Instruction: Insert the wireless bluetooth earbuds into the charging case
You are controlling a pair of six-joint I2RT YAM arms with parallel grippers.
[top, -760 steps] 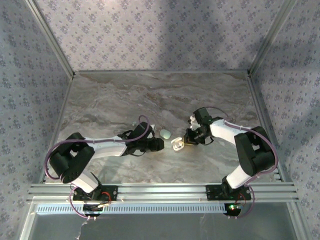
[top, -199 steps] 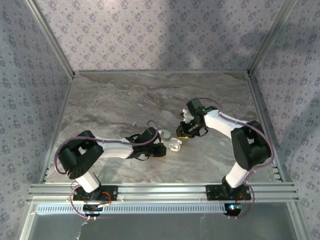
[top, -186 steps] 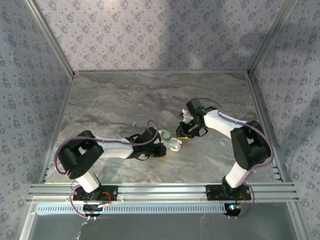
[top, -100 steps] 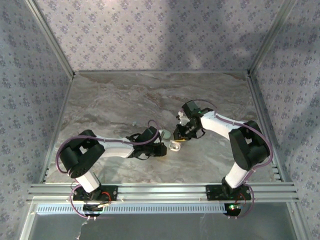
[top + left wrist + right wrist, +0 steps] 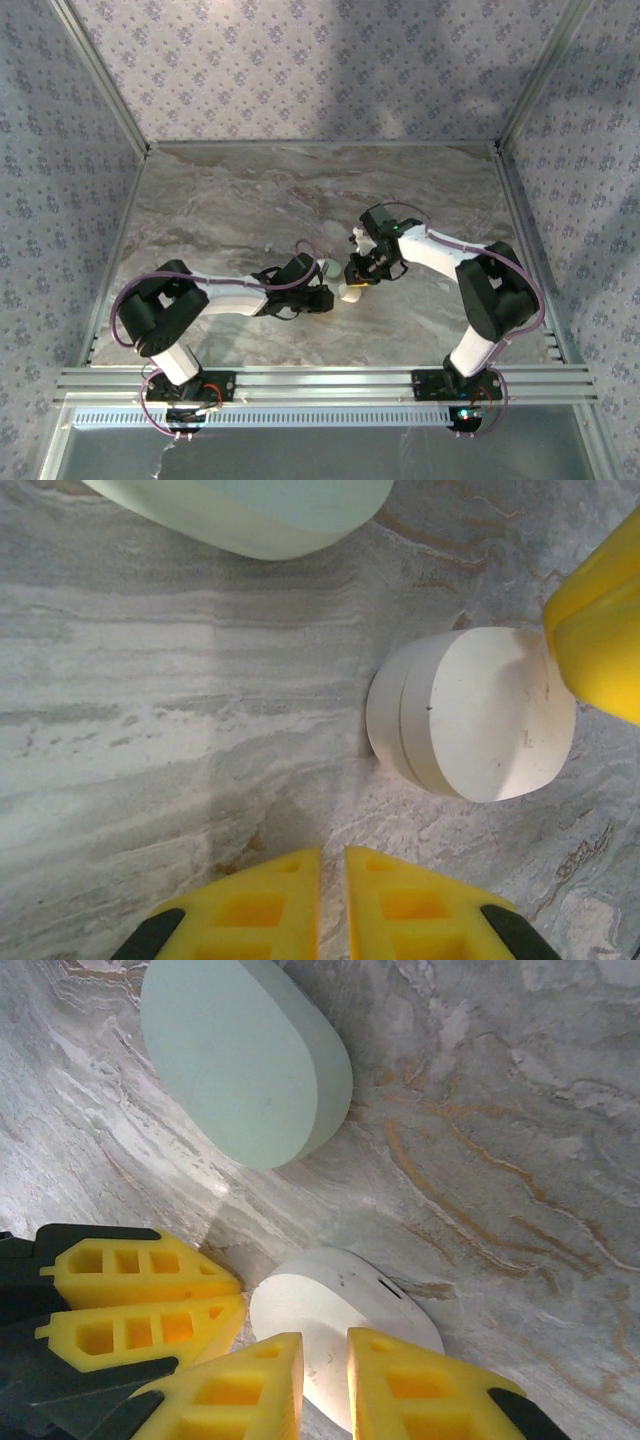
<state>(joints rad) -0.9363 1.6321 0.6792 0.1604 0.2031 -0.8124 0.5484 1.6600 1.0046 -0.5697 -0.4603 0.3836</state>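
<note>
Marble-veined tabletop [image 5: 240,190] bears a smooth white oval charging case [image 5: 470,715], its seam closed. Beside that case lies a matte mint pebble-shaped case [image 5: 245,1060]. The left gripper [image 5: 333,860] points at the white case, its yellow fingers pinched together, empty. The right gripper [image 5: 325,1348], likewise pinched, hangs over its edge.

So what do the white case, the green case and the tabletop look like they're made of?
White case: likely hard plastic, matte, smooth shell with a thin seam line.
Green case: probably the same plastic, pale mint, matte, even colour without glare.
Tabletop: looks like grey marble with rusty veins, though it may be a printed laminate.
</note>
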